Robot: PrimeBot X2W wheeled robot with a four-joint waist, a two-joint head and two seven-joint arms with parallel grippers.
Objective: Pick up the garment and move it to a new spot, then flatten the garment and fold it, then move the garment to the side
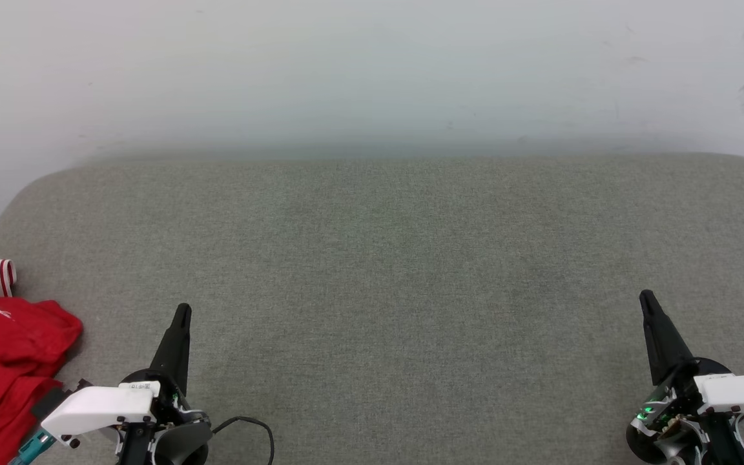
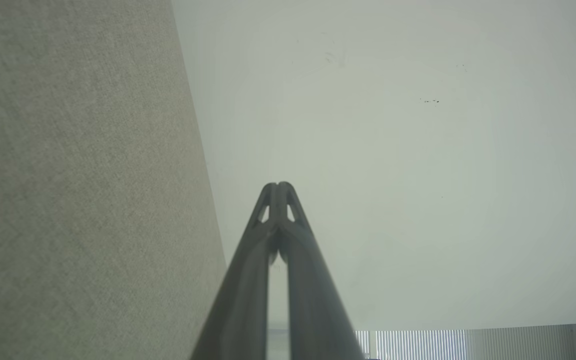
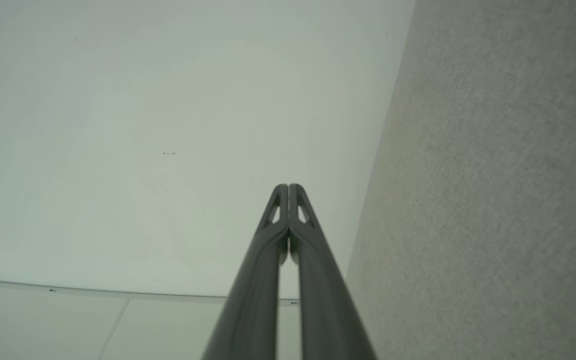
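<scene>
Jaws closed, garment (image 1: 4, 361) crumpled at left edge, grey cushion (image 1: 378, 290), white wall (image 1: 372, 64)

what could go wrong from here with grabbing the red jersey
The bright red jersey lies bunched near the left edge of the grey fabric surface; a pull could drag it off.
The left gripper is shut; its fingers must open first.
A pinch may catch several layers, hampering flattening.

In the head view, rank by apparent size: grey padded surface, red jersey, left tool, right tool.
1. grey padded surface, by far largest.
2. red jersey, though the frame edge crops it.
3. left tool and right tool look alike; no ranking.
</scene>
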